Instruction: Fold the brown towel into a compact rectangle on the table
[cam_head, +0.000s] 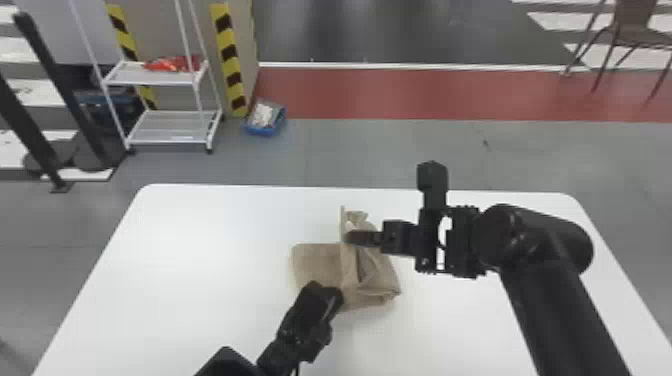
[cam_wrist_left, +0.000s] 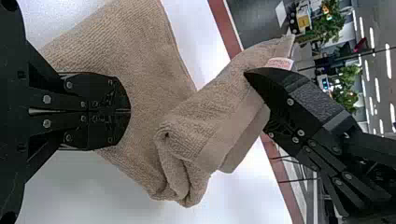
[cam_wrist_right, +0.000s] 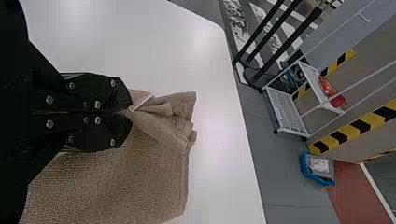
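- Head view: the right gripper, reaching in from the right, pinches the brown towel by its raised far end, close to a white label.
- The left gripper has its fingers pressed together over the towel's near side; whether they touch it I cannot tell.
- The towel sits mid-table, a flat panel to the left, layered, crumpled folds to the right.
- Its cloth is ribbed and nubby, with a smoother woven band.
- Around it, the table is smooth, white, round-cornered.
- Far left stands a white metal rack.
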